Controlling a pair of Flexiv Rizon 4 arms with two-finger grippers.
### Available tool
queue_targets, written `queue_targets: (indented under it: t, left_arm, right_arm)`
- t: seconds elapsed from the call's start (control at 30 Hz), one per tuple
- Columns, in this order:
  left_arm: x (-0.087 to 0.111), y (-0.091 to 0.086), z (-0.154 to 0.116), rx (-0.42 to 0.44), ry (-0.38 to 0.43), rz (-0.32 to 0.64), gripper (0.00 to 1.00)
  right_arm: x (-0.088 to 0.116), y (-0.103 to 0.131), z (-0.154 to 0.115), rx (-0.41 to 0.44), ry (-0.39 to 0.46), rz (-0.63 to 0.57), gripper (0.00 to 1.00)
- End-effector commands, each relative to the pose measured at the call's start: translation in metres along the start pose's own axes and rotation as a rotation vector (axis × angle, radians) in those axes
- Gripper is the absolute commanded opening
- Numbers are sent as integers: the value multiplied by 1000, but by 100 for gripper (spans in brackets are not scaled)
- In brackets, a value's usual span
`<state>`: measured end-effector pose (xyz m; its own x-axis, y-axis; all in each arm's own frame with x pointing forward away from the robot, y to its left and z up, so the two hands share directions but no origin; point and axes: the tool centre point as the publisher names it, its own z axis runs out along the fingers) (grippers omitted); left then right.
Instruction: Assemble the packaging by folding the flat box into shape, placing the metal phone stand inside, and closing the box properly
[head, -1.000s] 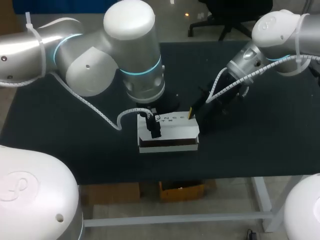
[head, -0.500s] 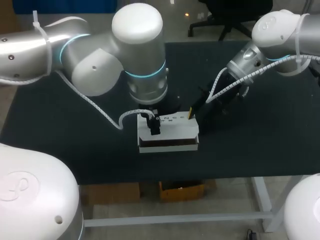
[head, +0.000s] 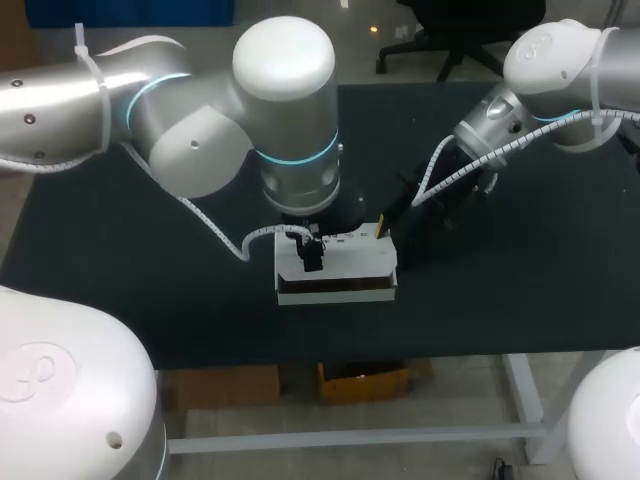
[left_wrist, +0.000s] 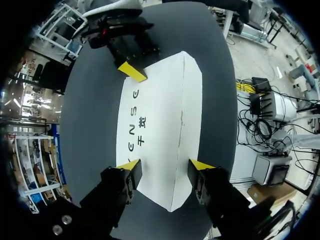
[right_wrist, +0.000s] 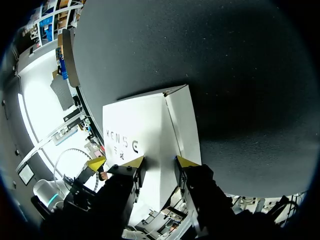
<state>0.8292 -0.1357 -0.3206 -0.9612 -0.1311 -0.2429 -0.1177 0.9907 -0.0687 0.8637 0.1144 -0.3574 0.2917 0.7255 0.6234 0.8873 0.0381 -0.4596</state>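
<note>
white box (head: 338, 268) sits mid bench (head: 520, 290), long axis running left to right between the arms. left gripper (left_wrist: 165, 166) is spread apart over the box's left end and right gripper (right_wrist: 159, 161) is partly closed, gripping its back right corner. only the right looks clamped, holding the box still, so the next fold likely starts from the left end.

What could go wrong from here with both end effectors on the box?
1. The left end effector and right end effector sit at opposite ends of the white box; uneven pressure could buckle it along its crease or skid it on the table.
2. Its front slot looks open and no phone stand is visible, so closing now might seal it empty.
</note>
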Motion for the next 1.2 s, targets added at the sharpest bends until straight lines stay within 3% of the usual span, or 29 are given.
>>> queue_targets:
  t: [0.03, 0.57, 1.0, 1.2]
  left_arm:
    - [5, -1, 0, -7, -25, -2, 62]
    - [3, -1, 11, 8, -105, -13, 66]
    - [-1, 0, 16, 11, -158, -27, 49]
    - [-2, 0, 18, 5, -186, -27, 47]
  right_arm:
    - [0, 0, 0, 1, 1, 0, 36]
    - [0, 0, 0, 1, 1, 0, 35]
    - [0, 0, 0, 1, 1, 0, 35]
    - [0, 0, 0, 1, 1, 0, 35]
